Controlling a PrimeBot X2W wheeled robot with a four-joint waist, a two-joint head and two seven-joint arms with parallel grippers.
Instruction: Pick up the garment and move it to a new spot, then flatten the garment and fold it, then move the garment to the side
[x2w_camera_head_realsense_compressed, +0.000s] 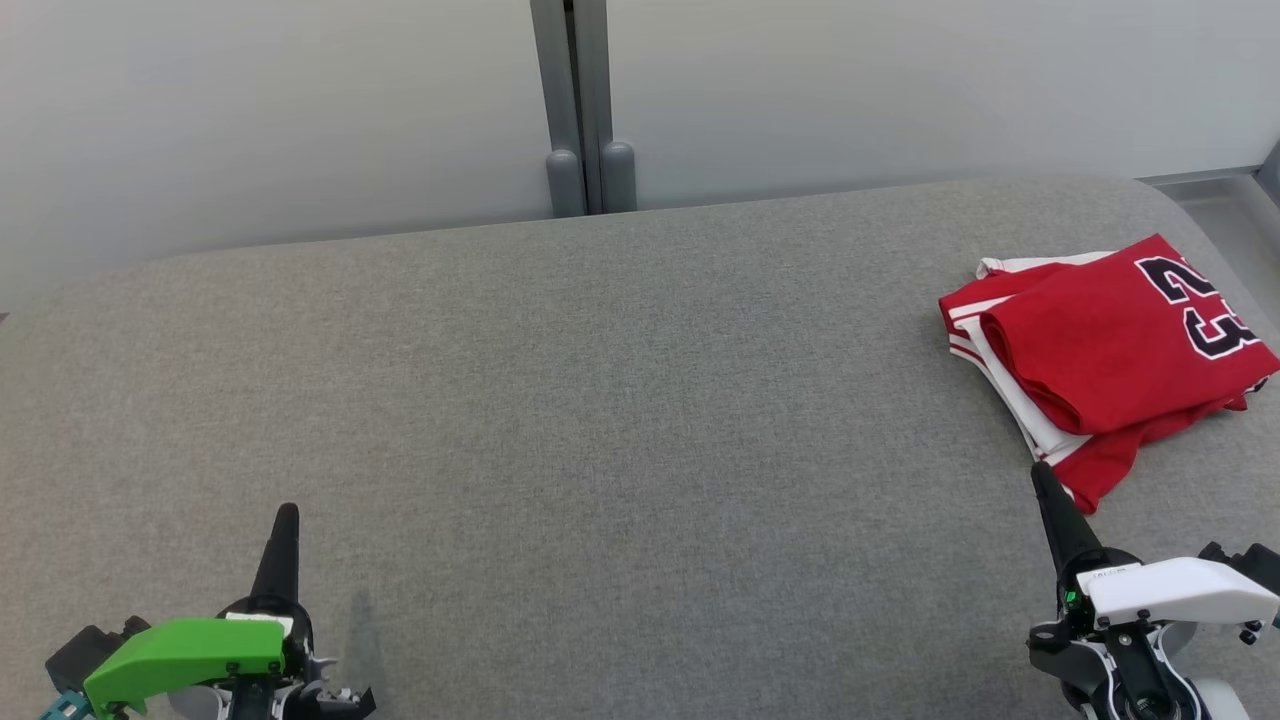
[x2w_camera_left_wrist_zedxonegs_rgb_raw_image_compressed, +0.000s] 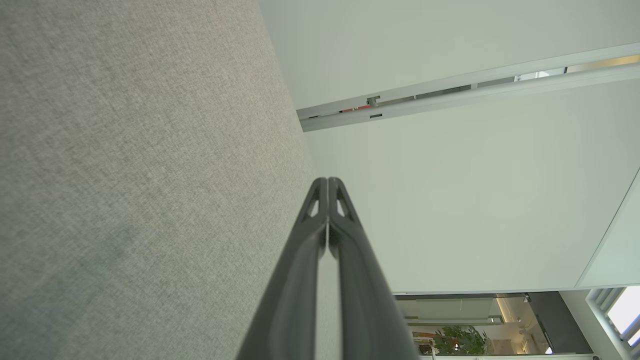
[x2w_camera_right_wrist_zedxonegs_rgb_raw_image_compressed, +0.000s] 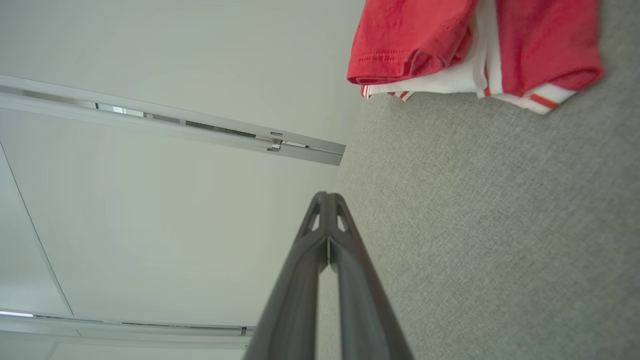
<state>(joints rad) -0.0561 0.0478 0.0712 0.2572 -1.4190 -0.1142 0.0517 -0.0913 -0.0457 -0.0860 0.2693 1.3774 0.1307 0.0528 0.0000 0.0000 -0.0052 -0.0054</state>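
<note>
Head view: folded red garment (x2w_camera_head_realsense_compressed: 1100, 350) lies far right on the grey table (x2w_camera_head_realsense_compressed: 600, 420). Left gripper (x2w_camera_head_realsense_compressed: 287, 515) and right gripper (x2w_camera_head_realsense_compressed: 1041, 472) sit low at the near edge. Left wrist view: jaws clenched, empty. Right wrist view: jaws clenched, empty; garment ahead, untouched.

Garment (x2w_camera_head_realsense_compressed: 1110, 360) on the cushion (x2w_camera_head_realsense_compressed: 600, 400) at far right, right hand (x2w_camera_head_realsense_compressed: 1041, 474) just before it, left hand (x2w_camera_head_realsense_compressed: 288, 512) well left
</note>
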